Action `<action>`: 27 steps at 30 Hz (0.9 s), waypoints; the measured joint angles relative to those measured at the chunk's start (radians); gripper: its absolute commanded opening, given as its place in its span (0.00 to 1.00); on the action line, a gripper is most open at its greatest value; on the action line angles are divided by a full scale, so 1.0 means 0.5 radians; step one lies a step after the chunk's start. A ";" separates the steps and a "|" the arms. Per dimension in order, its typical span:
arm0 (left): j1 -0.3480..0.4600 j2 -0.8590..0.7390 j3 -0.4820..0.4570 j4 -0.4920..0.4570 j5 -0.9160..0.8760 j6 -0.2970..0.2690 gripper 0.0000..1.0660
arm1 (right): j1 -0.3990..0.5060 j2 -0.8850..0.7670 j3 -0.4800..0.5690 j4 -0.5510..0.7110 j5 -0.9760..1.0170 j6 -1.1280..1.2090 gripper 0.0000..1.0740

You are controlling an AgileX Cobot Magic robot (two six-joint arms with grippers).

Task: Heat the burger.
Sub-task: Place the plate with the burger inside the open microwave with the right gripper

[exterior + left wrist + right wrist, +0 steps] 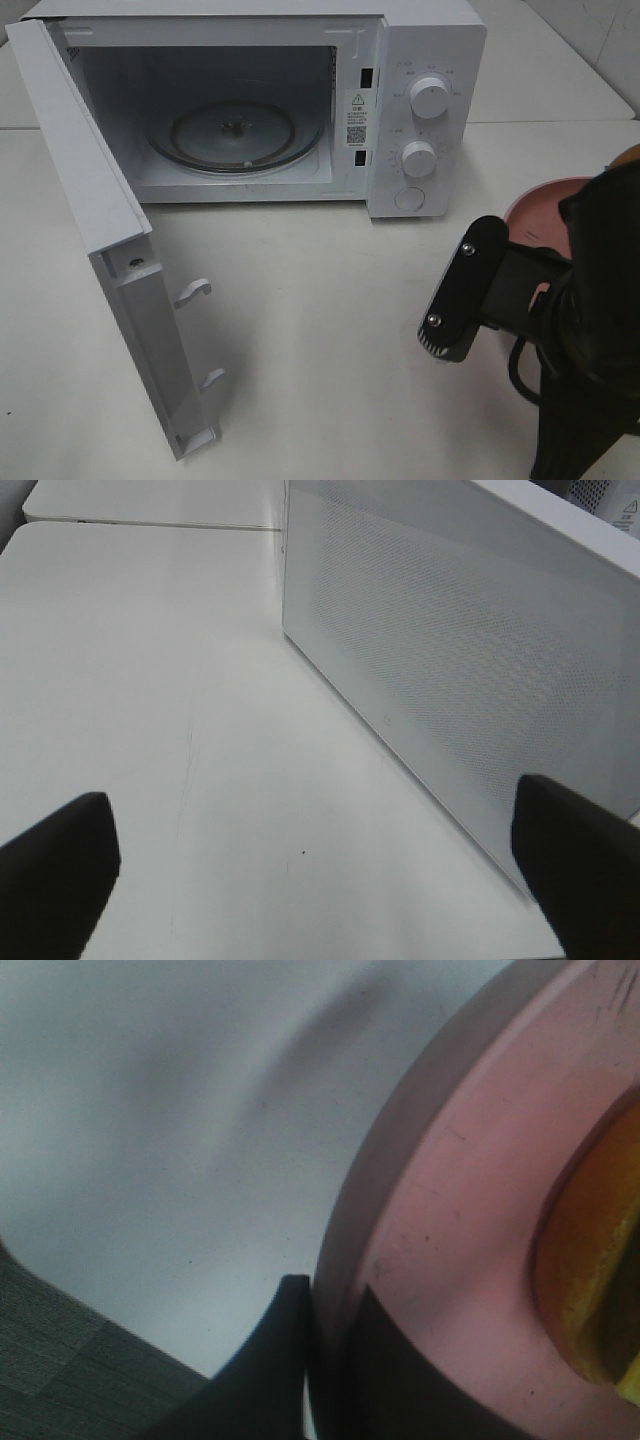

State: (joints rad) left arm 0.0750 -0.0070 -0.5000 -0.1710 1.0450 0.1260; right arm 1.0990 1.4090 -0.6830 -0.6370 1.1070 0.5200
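Note:
The burger shows only as a glossy orange-brown edge on the pink plate. In the exterior high view a sliver of the burger peeks out above my right arm, at the far right of the table. My right gripper is shut on the pink plate's rim, one finger on each side of the rim. Its fingers are hidden behind the arm in the exterior high view. My left gripper stands wide open with nothing between its fingers, low over the table beside the microwave door.
The white microwave stands at the back with its door swung out to the left. Its glass turntable is bare. White table lies in front of the cavity. The plate sits right of the microwave's knobs.

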 measured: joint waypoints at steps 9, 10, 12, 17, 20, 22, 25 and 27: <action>0.000 0.000 0.000 0.000 0.000 0.000 0.94 | 0.214 0.000 0.000 0.000 -0.108 -0.174 0.01; 0.000 0.000 0.000 0.000 0.000 0.000 0.94 | 0.248 0.000 0.000 0.000 -0.148 -0.230 0.01; 0.000 0.000 0.000 0.000 0.000 0.000 0.94 | 0.262 0.000 0.000 -0.004 -0.164 -0.256 0.01; 0.000 0.000 0.000 0.000 0.000 0.000 0.94 | 0.278 0.000 0.000 -0.044 -0.216 -0.380 0.01; 0.000 0.000 0.000 0.000 0.000 0.000 0.94 | 0.278 0.000 0.000 -0.092 -0.246 -0.476 0.01; 0.000 0.000 0.000 0.000 0.000 0.000 0.94 | 0.278 0.000 0.004 -0.126 -0.278 -0.550 0.01; 0.000 0.000 0.000 0.000 0.000 0.000 0.94 | 0.278 0.000 0.006 -0.162 -0.346 -0.692 0.01; 0.000 0.000 0.000 0.000 0.000 0.000 0.94 | 0.278 0.000 0.006 -0.166 -0.424 -0.848 0.01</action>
State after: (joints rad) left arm 0.0750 -0.0070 -0.5000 -0.1710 1.0450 0.1260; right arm 1.2380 1.4090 -0.6800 -0.7200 0.8950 0.0960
